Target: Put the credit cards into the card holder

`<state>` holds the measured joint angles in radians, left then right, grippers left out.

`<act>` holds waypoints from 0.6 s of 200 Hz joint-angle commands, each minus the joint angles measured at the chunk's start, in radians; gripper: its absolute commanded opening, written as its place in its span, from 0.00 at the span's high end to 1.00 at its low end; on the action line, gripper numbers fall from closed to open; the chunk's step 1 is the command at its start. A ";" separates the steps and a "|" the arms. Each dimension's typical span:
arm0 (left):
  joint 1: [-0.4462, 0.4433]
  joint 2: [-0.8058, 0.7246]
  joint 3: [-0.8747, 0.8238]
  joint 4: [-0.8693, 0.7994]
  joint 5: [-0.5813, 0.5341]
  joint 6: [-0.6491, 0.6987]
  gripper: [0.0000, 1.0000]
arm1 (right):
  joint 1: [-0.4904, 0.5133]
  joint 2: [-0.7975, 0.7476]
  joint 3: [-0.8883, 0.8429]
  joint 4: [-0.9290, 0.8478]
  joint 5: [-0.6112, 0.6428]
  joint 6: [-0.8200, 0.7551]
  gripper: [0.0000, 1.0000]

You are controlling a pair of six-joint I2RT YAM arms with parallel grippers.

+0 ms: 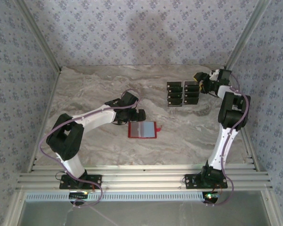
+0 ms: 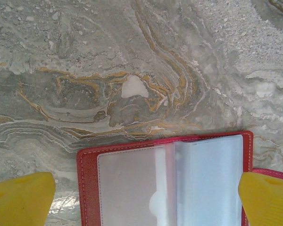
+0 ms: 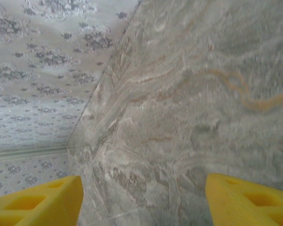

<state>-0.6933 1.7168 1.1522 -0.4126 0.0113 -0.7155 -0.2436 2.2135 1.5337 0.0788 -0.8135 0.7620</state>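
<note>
Left gripper [image 1: 140, 114], jaws spread wide and empty, hangs over the far edge of the card holder [image 1: 142, 130]; right gripper [image 1: 199, 81], jaws apart on nothing, sits just right of the credit cards [image 1: 183, 93]. The card holder lies open mid-table, long axis left-right, snap tab [image 1: 159, 128] pointing right; the credit cards form two columns toward the far right; the table [image 1: 85, 89] is grey veined marble, enclosed by floral-papered walls [image 1: 132, 28].

I work on a tabletop [image 1: 188, 141] of grey marble pattern veined with tan and orange, evenly lit. Walls [image 1: 146, 33] papered in a pale blue-grey floral print close it in on three sides. Aluminium posts [image 1: 40, 40] stand at the back corners, and ribbed aluminium rails [image 1: 146, 179] run along my near edge.
</note>
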 commanded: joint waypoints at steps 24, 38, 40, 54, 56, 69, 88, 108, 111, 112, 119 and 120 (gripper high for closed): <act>0.004 -0.061 -0.034 0.020 0.006 -0.015 0.00 | 0.013 -0.138 -0.164 0.073 -0.044 0.025 0.30; 0.004 -0.068 -0.041 0.023 0.006 -0.018 0.00 | 0.016 -0.170 -0.213 0.085 -0.044 0.029 0.30; 0.004 -0.070 -0.043 0.023 0.006 -0.018 0.00 | 0.017 -0.175 -0.220 0.087 -0.044 0.030 0.30; 0.003 -0.078 -0.051 0.028 0.006 -0.020 0.00 | 0.023 -0.206 -0.265 0.093 -0.043 0.030 0.30; 0.003 -0.079 -0.052 0.028 0.006 -0.021 0.00 | 0.024 -0.211 -0.270 0.093 -0.043 0.028 0.30; 0.002 -0.083 -0.058 0.029 0.008 -0.021 0.00 | 0.031 -0.240 -0.312 0.093 -0.044 0.025 0.30; 0.002 -0.089 -0.065 0.033 0.008 -0.021 0.00 | 0.044 -0.288 -0.394 0.104 -0.040 0.026 0.31; 0.003 -0.094 -0.069 0.034 0.006 -0.020 0.00 | 0.055 -0.346 -0.451 0.099 -0.034 0.017 0.31; 0.003 -0.093 -0.070 0.034 0.006 -0.020 0.00 | 0.055 -0.355 -0.458 0.099 -0.032 0.018 0.31; 0.003 -0.093 -0.070 0.034 0.007 -0.020 0.00 | 0.055 -0.359 -0.460 0.098 -0.032 0.018 0.31; 0.003 -0.095 -0.069 0.032 0.004 -0.020 0.00 | 0.054 -0.381 -0.475 0.093 -0.026 0.017 0.31; 0.003 -0.095 -0.069 0.032 0.004 -0.020 0.00 | 0.054 -0.384 -0.478 0.092 -0.024 0.015 0.31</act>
<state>-0.6937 1.6657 1.0870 -0.3908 0.0113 -0.7265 -0.1989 1.9152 1.1007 0.1688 -0.8272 0.7788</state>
